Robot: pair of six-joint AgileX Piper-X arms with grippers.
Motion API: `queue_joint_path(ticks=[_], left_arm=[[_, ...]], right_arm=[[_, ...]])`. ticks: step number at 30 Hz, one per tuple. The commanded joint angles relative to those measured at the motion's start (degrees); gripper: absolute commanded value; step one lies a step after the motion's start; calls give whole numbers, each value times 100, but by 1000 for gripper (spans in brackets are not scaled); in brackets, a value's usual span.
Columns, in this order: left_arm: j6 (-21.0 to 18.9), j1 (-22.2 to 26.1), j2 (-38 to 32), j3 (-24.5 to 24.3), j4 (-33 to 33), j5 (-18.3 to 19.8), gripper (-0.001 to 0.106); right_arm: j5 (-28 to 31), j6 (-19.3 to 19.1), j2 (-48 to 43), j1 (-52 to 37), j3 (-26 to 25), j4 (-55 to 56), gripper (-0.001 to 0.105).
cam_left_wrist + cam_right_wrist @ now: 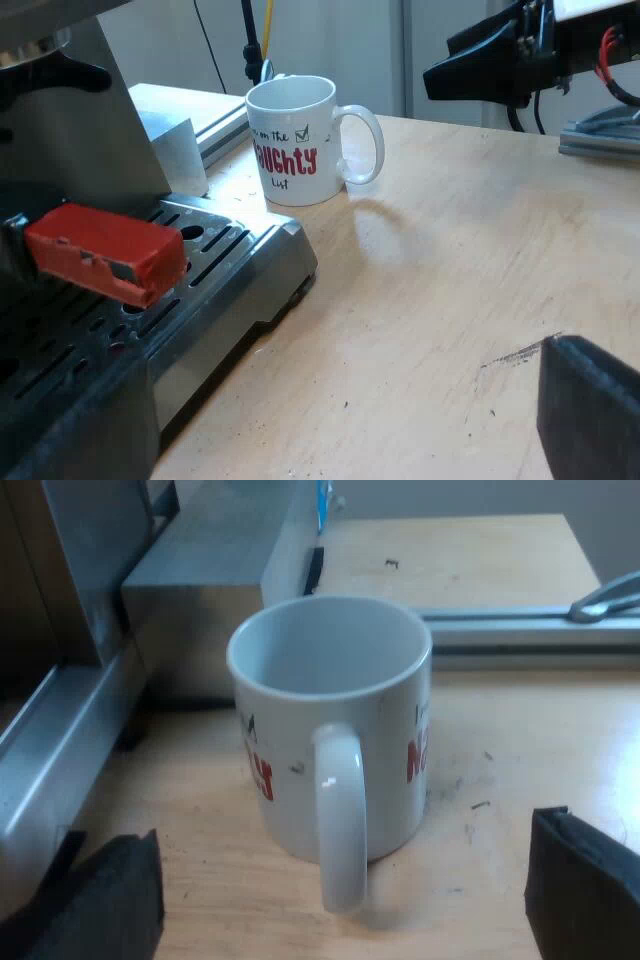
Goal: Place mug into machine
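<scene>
Right wrist view gives you the mug (330, 730) standing upright on the table (540, 750), with its handle (340, 820) turned toward your right end effector (342, 880). That end effector is spread wide and grips nothing. Its two fingers (585, 885) sit low, one on each side of the handle, short of the mug's body, and neither touches it. You can look straight into the mug, where the inside is plain white, and red lettering (258, 770) wraps around its wall. The machine (60, 730) rises close beside the mug, with a strip of bare table between them. A metal rail (530, 630) lies on the table beyond the mug.

From the left wrist view, the mug stands just past the corner of the slotted drip tray (230, 250), on the table and not on the tray. The red end (105, 250) of the holder juts out over that tray. Your left end effector (330, 400) hangs at the machine's front, partly over the tray's edge and partly over the table. It too is wide open and holds nothing. Your right end effector shows here in the air on the handle side of the mug, well apart from it.
</scene>
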Motion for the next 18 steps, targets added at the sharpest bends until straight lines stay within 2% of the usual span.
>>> queue_joint_path(ticks=[1, 8, 12, 14, 18], left_arm=[[0, -13, 8, -27, -114, 34, 78], [0, -13, 263, -27, -98, 34, 78], [0, -13, 473, -27, -155, 34, 78], [0, -13, 528, -27, -298, 21, 78], [-139, -13, 526, -27, -287, -100, 78]], right_arm=[[-8, 15, 570, 11, 283, -492, 72], [-37, 15, 2328, 11, 283, -2020, 72], [-37, 15, 3037, 11, 283, -2679, 72], [-60, 15, 3727, 11, 164, -3190, 72], [-57, 15, 4456, 11, -102, -3536, 72]])
